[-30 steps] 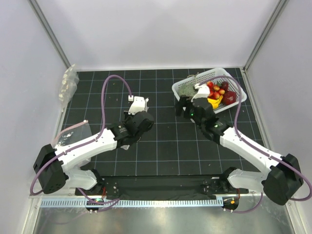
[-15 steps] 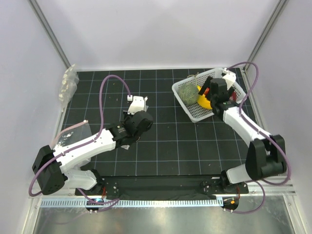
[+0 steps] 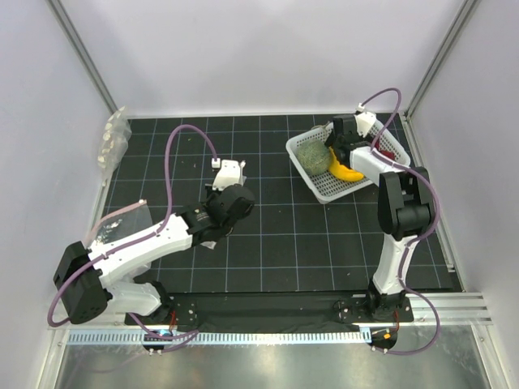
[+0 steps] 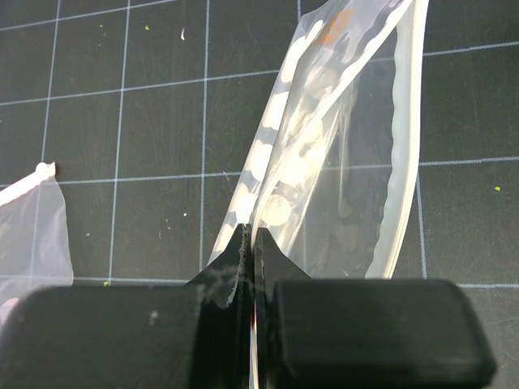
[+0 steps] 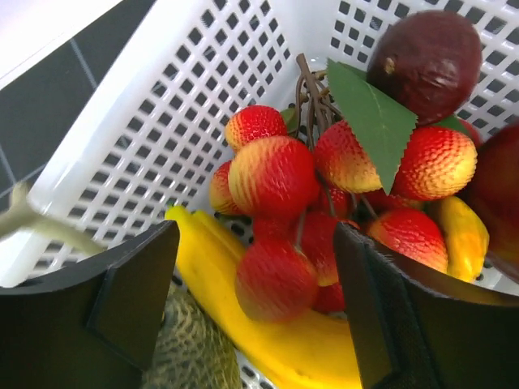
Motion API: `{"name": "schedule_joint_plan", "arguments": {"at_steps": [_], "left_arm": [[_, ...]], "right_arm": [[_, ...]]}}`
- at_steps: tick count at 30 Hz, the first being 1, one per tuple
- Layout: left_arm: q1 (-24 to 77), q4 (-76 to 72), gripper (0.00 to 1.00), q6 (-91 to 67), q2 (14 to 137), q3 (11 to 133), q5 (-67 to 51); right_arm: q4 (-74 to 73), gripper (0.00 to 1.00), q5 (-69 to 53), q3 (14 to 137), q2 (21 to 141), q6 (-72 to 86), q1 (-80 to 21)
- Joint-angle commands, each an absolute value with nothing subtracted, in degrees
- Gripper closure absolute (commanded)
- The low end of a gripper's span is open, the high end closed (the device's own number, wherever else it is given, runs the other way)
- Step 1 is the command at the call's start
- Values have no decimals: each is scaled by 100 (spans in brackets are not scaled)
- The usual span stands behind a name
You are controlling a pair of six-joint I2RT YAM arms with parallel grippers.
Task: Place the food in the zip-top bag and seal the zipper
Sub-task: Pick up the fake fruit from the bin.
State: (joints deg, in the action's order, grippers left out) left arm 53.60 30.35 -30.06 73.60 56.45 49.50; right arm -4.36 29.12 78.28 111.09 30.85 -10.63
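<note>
Left gripper [image 3: 225, 180], seen from above, sits mid-table on the black grid mat [image 3: 276, 243], with whatever it holds hidden beneath the wrist. Across the mat, the right gripper [image 3: 337, 144] reaches into the white basket [image 3: 320, 193], next to a banana [image 3: 345, 171] and a round green vegetable [image 3: 310, 154]. Only a sliver of red shows by that arm.

From the left wrist, the jaws are pressed fully together on a lower edge of the zip-top bag [image 4: 324, 162]. The bag is clear film printed with white dots, standing up from the pinch and sagging open. The thicker strip down its right side looks like the zipper [image 4: 408, 146]. Film like this is likely light, floppy and slippery, so a pinch near the mouth edge would control it best. A plain bag [image 4: 32, 227] lies apart on the left.

From the right wrist, the fingers are spread wide and hold nothing, straddling the food [image 5: 276, 178]. It is a cluster of bumpy red fruits tinged yellow, joined on a brown stem with a green leaf [image 5: 377, 117]. The cluster lies in the basket on the banana, just beside a dark purple fruit [image 5: 430, 53]. I judge it light and rigid, probably imitation. Closing on its middle or on the stem should lift it whole.
</note>
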Motion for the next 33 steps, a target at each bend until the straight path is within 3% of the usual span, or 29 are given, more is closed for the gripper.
{"name": "schedule_joint_plan", "arguments": {"at_steps": [1,2,3,7,23,33], "left_arm": [[5370,2962,100,-3182,7111,5784,4940],[5370,2945,100,-3190,7067,5766,4931],[5370,2944,99,-3190,7040,5748,4922],[5379,2935,99,-3173,6996,5730,4931],[5361,2927,99,-3129,7031,5722,4983],[5370,2830,99,-3103,7093,5695,4755]], "right_arm": [[-440,26,3269,7955,11048,3278,-1020],[-344,34,3287,7858,10848,3252,-1028],[-108,51,3261,7753,10707,3208,-1028],[167,81,2971,7322,9828,3085,-1028],[123,87,1285,5775,6647,3638,-1063],[396,87,-298,4975,6302,3929,-1177]]}}
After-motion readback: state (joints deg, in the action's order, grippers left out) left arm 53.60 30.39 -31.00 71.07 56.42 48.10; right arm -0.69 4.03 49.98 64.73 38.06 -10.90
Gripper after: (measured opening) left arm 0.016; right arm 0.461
